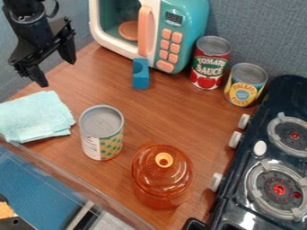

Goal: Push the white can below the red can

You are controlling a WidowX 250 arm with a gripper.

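Note:
My gripper (58, 73) hangs at the upper left, open, its two fingers spread apart with nothing between them. Below and to the right of it, left of centre, a can (102, 134) with a grey lid and a white, green and yellow label stands upright on the wooden surface. The red can (210, 63) of tomato sauce stands upright at the upper right, beside the toy microwave. A wide gap separates the two cans, and my gripper touches neither.
A blue block (140, 74) stands before the microwave (174, 27). A yellow-labelled can (246, 84) is right of the red can. An orange lidded pot (162, 175), a mint cloth (36, 115) and a black stove (264, 179) surround the middle; a clear edge runs along the lower left.

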